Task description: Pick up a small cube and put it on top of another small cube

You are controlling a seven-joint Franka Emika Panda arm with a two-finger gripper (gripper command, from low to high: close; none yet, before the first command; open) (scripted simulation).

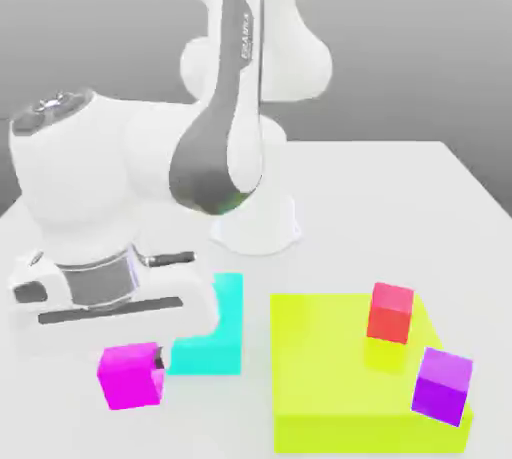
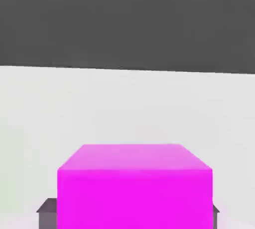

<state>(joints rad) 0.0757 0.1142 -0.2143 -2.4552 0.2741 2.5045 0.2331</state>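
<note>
White bench [image 1: 420,197] carries everything, and the white arm [image 1: 235,77] rises from its round base at the back and bends down toward the exterior view's left. Next in size is the flat lime block [image 1: 330,367], lying toward the exterior view's right at the front. A red cube [image 1: 390,310] sits on its top surface, and a violet-purple cube [image 1: 444,385] stands at its front right corner, overlapping the edge; whether it rests on the block or just beside it I cannot tell. A flat cyan block [image 1: 215,342] lies just beside the lime one, on its left in the exterior view, partly covered by the arm's wrist. The hand [image 1: 150,359] hangs low at the front left, clenched on the small cube [image 1: 130,375], a bright magenta-pink one that sits just beside the cyan block, well apart from the red and violet cubes. In the hand view the small cube [image 2: 134,188] fills the foreground, with a dark grey fingertip [image 2: 47,213] pressed against one side and another just showing at the opposite side. Whether the cube still touches the bench I cannot tell.
</note>
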